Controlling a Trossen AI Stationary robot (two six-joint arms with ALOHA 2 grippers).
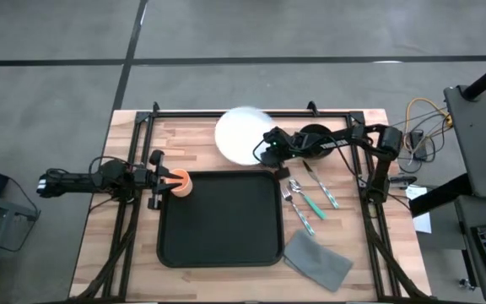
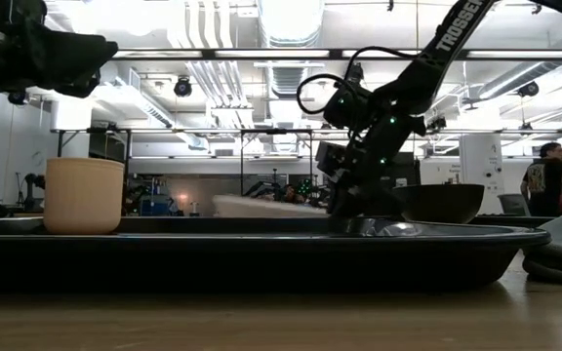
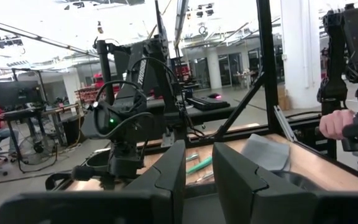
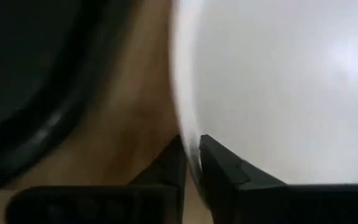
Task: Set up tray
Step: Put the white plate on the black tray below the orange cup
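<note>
The black tray [image 1: 218,218] lies flat in the middle of the table. An orange cup [image 1: 180,183] stands upright in its far left corner, also plain in the low view [image 2: 84,195]. My left gripper [image 1: 164,179] hovers open above and just left of the cup, touching nothing. My right gripper [image 1: 268,149] is beyond the tray's far right corner, shut on the round white plate [image 1: 241,133]. In the low view the plate [image 2: 261,205] shows as a pale tilted slab behind the tray's rim [image 2: 261,226]. My right gripper pinches the plate's rim [image 4: 190,146] on the side nearest the tray, one finger above it and one below. The fingers [image 4: 219,165] come from the table's right, slanting down. The plate sits tilted in the hold; it is not lifted clear of the table.
A dark bowl [image 1: 315,139] sits right of the plate, close behind my right gripper. Green-handled cutlery [image 1: 309,201] lies right of the tray, and a folded grey cloth [image 1: 317,258] sits near its near right corner. A person's hand [image 3: 334,124] shows beyond the table.
</note>
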